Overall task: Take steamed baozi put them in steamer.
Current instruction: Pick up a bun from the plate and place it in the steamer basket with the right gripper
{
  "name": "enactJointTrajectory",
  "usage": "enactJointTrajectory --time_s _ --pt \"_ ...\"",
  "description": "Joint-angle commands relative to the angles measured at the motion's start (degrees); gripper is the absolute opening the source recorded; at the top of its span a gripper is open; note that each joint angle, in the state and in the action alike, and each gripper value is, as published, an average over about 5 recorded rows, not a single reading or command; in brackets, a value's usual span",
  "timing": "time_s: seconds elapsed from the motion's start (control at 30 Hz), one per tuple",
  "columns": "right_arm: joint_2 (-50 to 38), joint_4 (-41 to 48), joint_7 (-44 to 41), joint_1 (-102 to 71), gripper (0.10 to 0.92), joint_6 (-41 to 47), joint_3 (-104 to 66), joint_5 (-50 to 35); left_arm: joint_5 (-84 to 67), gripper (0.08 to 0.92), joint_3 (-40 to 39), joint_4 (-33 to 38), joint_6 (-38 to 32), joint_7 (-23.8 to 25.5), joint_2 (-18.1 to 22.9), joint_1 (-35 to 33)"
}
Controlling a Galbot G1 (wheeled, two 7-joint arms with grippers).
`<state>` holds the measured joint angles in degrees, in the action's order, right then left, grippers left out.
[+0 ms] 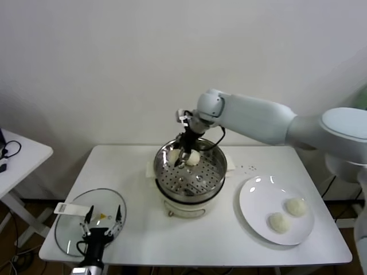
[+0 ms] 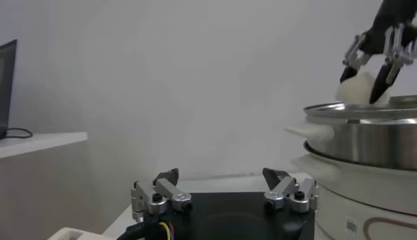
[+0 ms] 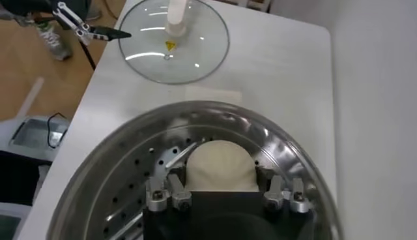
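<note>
Over the pot [image 1: 191,175] at mid-counter, I have the right gripper [image 1: 184,156] clamped on a bun [image 3: 220,167], low above the tray for gentle release; the left gripper [image 1: 102,223] idles spread wide near the front-left corner.

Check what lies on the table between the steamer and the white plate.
In the head view, only bare white tabletop lies between the steamer and the white plate; a few tiny dark specks sit farther back.

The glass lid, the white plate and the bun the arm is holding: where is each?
Glass lid [image 1: 71,226], head view, bare glass near its left rim.
White plate [image 1: 258,200], head view, bare left part.
Held bun [image 3: 218,166], right wrist view, its domed top.
</note>
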<state>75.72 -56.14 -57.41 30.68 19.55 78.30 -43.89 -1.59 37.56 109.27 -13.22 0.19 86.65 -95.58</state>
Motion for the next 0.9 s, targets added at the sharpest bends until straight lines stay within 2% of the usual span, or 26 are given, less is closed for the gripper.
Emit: enactJointTrajectory --time_s 0.03,0.9 --pt "3.7 2.8 0.2 -3.4 0.687 0.0 0.0 1.9 -0.2 0.823 0.1 -0.1 0.0 0.0 0.0 0.0" --pt "3.9 4.6 0.4 -5.6 0.705 -1.3 -0.8 5.7 -0.6 0.823 0.2 -1.7 -0.2 -0.1 -0.2 0.6"
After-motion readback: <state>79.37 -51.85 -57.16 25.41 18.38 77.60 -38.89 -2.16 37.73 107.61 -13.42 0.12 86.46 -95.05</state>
